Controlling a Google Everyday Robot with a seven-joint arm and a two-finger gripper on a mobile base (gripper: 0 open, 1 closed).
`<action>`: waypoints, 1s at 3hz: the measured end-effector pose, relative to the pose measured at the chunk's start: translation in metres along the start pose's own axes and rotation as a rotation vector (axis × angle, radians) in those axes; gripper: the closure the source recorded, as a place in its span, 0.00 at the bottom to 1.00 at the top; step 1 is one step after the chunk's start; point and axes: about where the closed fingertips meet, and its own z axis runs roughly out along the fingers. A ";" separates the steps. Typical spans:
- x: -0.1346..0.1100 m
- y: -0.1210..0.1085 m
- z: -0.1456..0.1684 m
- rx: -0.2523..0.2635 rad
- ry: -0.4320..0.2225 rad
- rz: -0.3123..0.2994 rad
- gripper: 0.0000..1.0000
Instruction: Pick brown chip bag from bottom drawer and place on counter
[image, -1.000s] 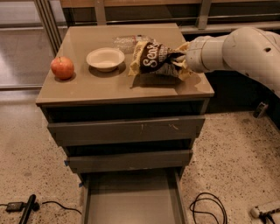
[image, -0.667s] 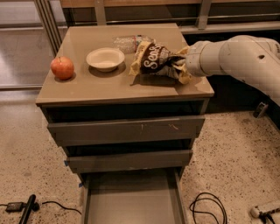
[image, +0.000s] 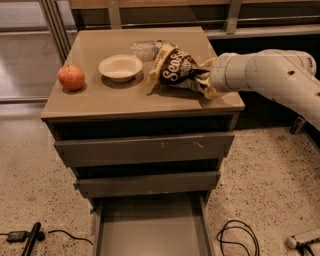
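The brown chip bag (image: 177, 72) lies on the tan counter (image: 100, 100), right of centre, its white script facing up. My gripper (image: 204, 77) is at the bag's right end, just above the counter, starting to open at the crumpled edge of the bag; the fingers are mostly hidden by the bag and the white wrist. The white arm reaches in from the right. The bottom drawer (image: 150, 232) is pulled open below, and its grey floor is bare.
A red apple (image: 71, 77) sits at the counter's left and a white bowl (image: 120, 67) at its middle. A clear water bottle (image: 145, 49) lies behind the bag. The two upper drawers are nearly closed. Cables (image: 237, 237) and a black tool (image: 30, 239) lie on the floor.
The arm has dropped lower over the counter's right edge. The bag has settled slightly and stays in about the same spot, now being let go at its right end.
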 end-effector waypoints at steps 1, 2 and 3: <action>0.000 0.000 0.000 0.000 0.000 0.000 0.61; 0.000 0.000 0.000 0.000 0.000 0.000 0.38; 0.000 0.000 0.000 0.000 0.000 0.000 0.15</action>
